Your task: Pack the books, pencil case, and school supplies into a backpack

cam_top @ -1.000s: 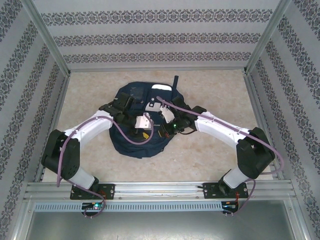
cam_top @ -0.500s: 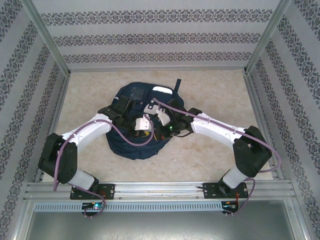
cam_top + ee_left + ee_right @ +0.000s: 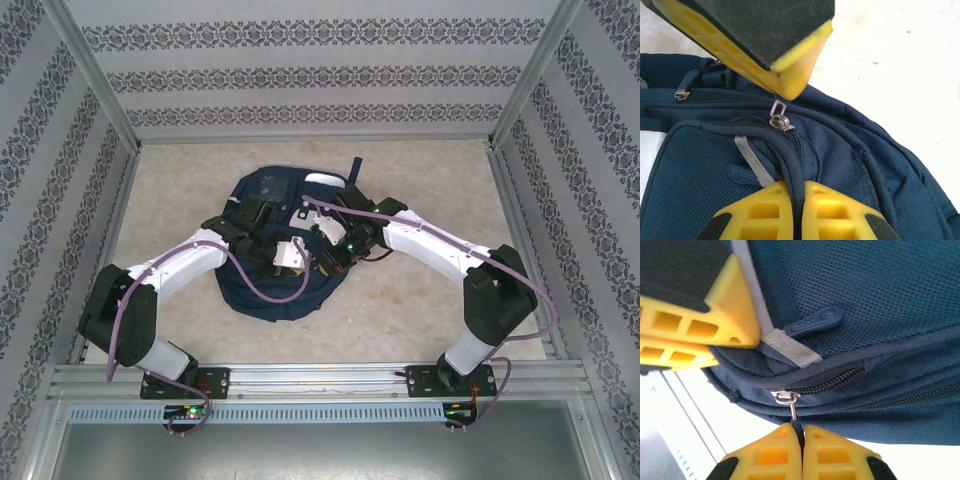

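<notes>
Closed up since a second ago with the left gripper (image 3: 797,200), wide then; swung inward too with the white right arm (image 3: 440,255)

Now pinching, with the left gripper's yellow fingers (image 3: 765,210), a rolled seam of the large dark navy fabric backpack (image 3: 855,165), jaws narrow with just the fabric between them. Holding, with the right gripper (image 3: 801,437), the small dark zipper pull (image 3: 792,410), jaws shut tight on it, directly under the silver slider. From above, seen lying near the middle of the pale mottled table (image 3: 430,190), top end away from the arm bases, both grippers meeting over its near front part. Beside the pinched seam, a grey reflective stripe (image 3: 752,160), and higher on the mesh panel a dark blue rubber tab (image 3: 812,322)
</notes>
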Motion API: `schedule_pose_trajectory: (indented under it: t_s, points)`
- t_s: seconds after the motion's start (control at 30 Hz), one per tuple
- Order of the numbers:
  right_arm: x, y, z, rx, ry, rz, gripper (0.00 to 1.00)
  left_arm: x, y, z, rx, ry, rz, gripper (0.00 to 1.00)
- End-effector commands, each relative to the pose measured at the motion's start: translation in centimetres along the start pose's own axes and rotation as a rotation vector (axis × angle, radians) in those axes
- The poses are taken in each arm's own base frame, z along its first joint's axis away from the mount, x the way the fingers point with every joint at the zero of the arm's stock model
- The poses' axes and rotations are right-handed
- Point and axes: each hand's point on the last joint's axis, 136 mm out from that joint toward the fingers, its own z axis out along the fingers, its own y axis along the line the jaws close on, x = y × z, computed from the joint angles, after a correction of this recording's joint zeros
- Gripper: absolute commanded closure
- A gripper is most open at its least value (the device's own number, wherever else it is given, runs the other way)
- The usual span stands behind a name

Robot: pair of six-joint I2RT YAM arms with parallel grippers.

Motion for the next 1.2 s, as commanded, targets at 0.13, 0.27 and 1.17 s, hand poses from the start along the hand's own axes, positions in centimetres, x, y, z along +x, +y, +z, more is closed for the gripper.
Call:
schedule_pose_trajectory:
  t_s: [0.13, 0.27, 1.17]
  points:
    - [4.6, -3.6, -1.7, 0.082, 0.163, 0.026, 1.0, 2.6, -0.1, -1.0, -0.033, 0.058, -0.216, 0.63]
    - [5.0, -1.4, -0.8, 0.065, 0.182, 0.034, 1.0, 2.6, 4.1, -3.4, -0.205, 0.015, -0.451, 0.5]
    - [3.9, -0.3, 4.6, 0.171, 0.286, 0.102, 0.62, 9.0, -2.3, -2.7, -0.422, -0.051, -2.377, 0.42]
